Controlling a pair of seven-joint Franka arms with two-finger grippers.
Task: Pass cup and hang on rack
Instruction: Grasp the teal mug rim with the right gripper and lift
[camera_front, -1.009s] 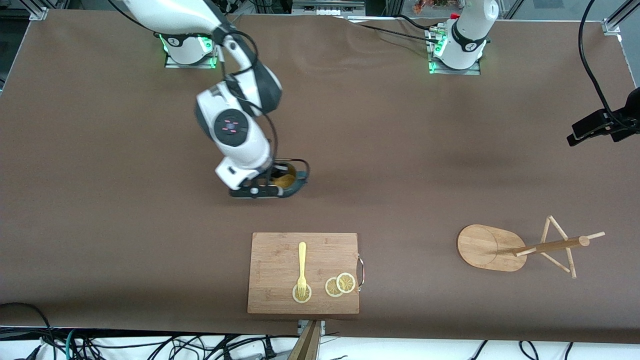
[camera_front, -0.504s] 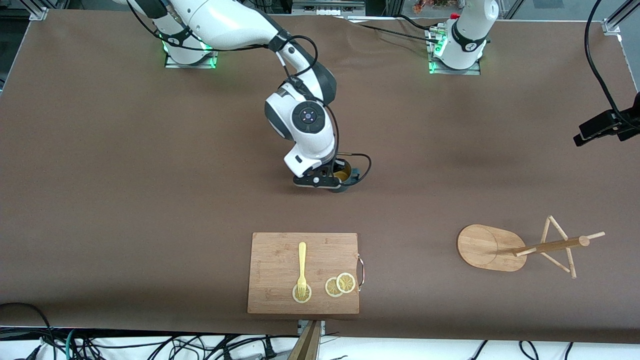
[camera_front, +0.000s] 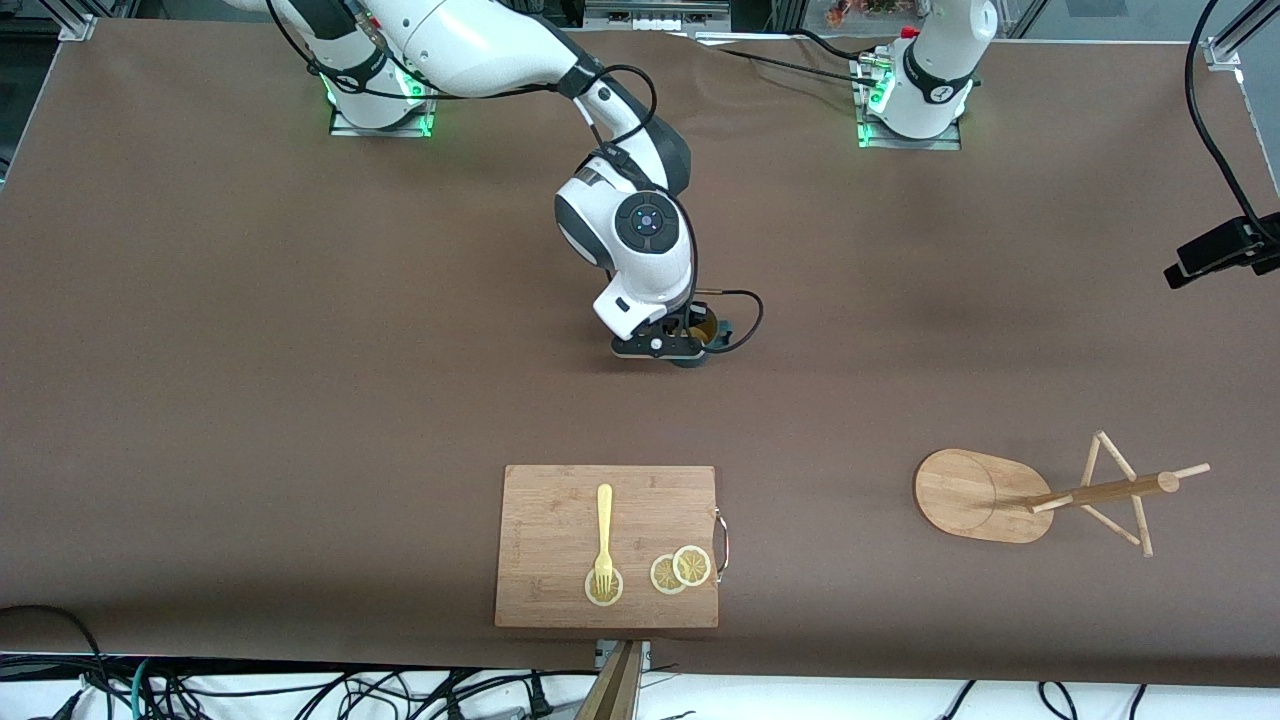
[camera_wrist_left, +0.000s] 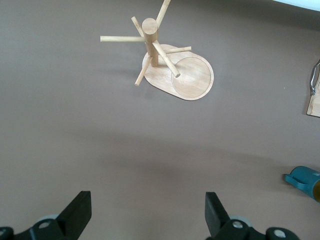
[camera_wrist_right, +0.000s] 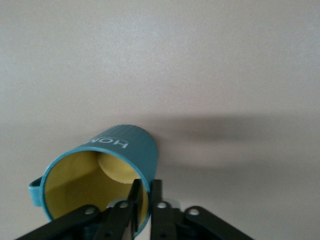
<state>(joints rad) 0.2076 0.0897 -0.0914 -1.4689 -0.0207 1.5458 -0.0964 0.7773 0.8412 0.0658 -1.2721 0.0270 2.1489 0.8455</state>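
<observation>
We count one cup, teal outside and yellow inside, near the middle of the surface, farther from the front camera than the cutting board. In the right wrist view its mouth faces that camera and its body runs away from it, pale lettering on the wall; in the front view its opening faces upward and its handle juts toward the left arm's end. The right claw has one finger inside the rim and one outside, nearly closed, with the cup's wall between them; whether they still pinch it we cannot tell. The one rack stands toward the left arm's end of the surface, well apart from the cup, its oval base flat and its post upright, thin pegs slanting out near the top. On the single board we count one yellow fork, its long axis running toward the front camera with the tines nearest it, and three lemon slices, one of them under the tines. The left claw waits with its jaws spread wide and empty, high over the surface.
</observation>
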